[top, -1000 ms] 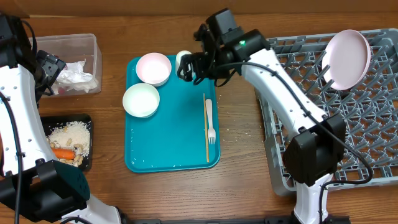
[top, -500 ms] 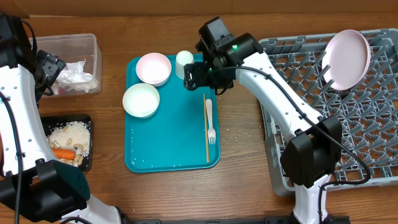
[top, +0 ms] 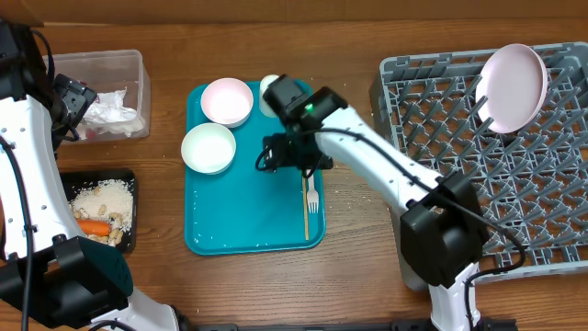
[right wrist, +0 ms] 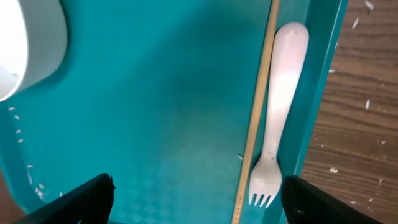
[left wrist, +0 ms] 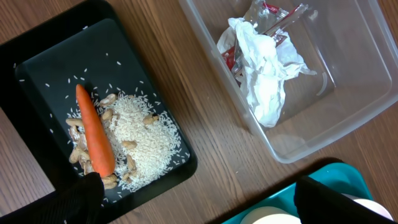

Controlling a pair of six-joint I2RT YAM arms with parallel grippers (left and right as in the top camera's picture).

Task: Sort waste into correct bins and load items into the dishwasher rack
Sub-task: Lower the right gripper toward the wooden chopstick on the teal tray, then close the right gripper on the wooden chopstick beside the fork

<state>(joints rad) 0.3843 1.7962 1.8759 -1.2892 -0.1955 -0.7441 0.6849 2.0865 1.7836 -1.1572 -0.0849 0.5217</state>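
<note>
Waste looks sorted. Crumpled napkins and a red-and-white wrapper lie in the clear tub. The carrot and rice crumbs lie in the black tray. A few stray grains sit on the desk beside the teal tray.

Dishes: the plate stands on edge in the dishwasher rack. Not yet loaded, all on the teal tray: pinkish bowl, white bowl, cup and fork, the last touching a thin wooden stick.

Right gripper hovers low over the tray, fingers spread and empty, with the fork in their span. Left gripper hangs over the bins, fingers released wide, holding nothing.

Judgement: about halfway through; five items remain, and the fork is probably next.
</note>
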